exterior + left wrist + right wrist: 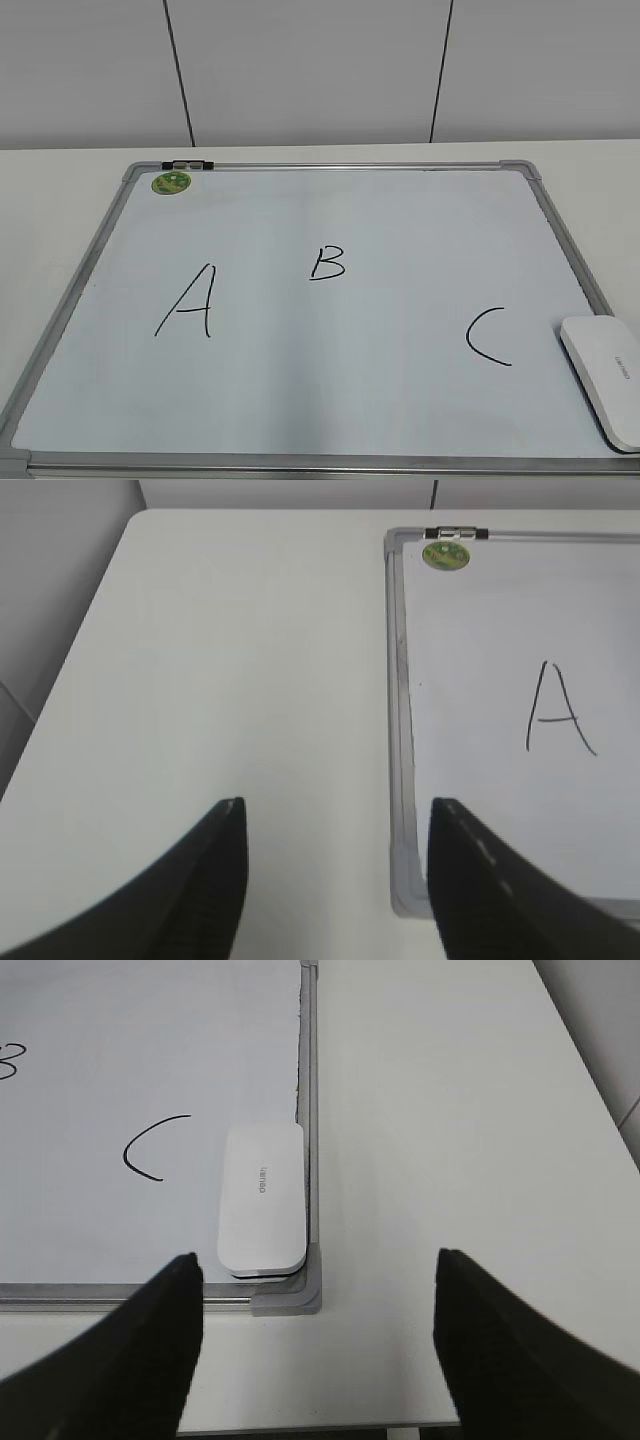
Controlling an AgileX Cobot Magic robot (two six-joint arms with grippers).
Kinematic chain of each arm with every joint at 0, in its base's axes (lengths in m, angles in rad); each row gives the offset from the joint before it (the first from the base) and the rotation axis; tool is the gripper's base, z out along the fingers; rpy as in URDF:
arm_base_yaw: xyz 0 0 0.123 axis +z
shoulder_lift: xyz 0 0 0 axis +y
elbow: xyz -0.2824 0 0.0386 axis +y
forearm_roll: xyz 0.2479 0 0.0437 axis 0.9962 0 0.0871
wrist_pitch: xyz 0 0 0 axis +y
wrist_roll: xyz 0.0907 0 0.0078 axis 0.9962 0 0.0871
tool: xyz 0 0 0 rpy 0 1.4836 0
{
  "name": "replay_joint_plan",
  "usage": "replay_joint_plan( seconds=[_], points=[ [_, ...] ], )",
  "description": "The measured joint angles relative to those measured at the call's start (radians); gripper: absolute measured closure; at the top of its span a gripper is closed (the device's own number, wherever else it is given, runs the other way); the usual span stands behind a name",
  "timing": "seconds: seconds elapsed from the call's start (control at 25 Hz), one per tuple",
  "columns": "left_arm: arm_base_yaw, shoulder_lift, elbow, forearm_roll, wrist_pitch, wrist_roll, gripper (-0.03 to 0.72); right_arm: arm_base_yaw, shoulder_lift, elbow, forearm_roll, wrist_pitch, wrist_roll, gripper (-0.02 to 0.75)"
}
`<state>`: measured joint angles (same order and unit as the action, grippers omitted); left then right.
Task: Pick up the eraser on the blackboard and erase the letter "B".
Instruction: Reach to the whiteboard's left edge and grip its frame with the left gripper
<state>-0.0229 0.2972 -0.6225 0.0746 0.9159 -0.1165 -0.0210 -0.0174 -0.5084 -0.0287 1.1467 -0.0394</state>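
Note:
The blackboard (330, 210) is a white board with a silver frame, lying flat on the table. The small black letter "B" (327, 262) is near its middle, between a larger "A" (187, 302) and a "C" (487, 336). The white eraser (607, 376) lies on the board's near right corner; it also shows in the right wrist view (262, 1198), beside the "C" (153, 1147). My right gripper (318, 1270) is open and empty, held back from the eraser and the board. My left gripper (336, 810) is open and empty over the table by the board's left frame (398, 730).
A round green magnet (171, 183) sits at the board's far left corner, next to a black-and-silver clip (187, 164) on the frame. White table (220, 660) lies left of the board and also right of it (440, 1140). A grey wall stands behind.

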Motion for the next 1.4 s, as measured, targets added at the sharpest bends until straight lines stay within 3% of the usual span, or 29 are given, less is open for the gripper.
replay_joint_plan(
  seconds=[0.28, 0.6, 1.0, 1.4],
  points=[
    [-0.018, 0.216, -0.006, -0.045, -0.117, 0.000, 0.251, 0.000, 0.000, 0.000, 0.000, 0.000, 0.000, 0.204],
    [-0.018, 0.638, -0.078, -0.148, -0.156, 0.000, 0.251, 0.000, 0.000, 0.000, -0.004, 0.001, 0.000, 0.204],
    [-0.018, 1.172, -0.414, -0.153, -0.115, 0.070, 0.251, 0.000, 0.000, 0.000, -0.004, 0.001, 0.000, 0.204],
    [-0.018, 1.519, -0.745, -0.134, -0.036, 0.085, 0.251, 0.000, 0.000, 0.000, -0.004, 0.001, 0.000, 0.204]
  ],
)
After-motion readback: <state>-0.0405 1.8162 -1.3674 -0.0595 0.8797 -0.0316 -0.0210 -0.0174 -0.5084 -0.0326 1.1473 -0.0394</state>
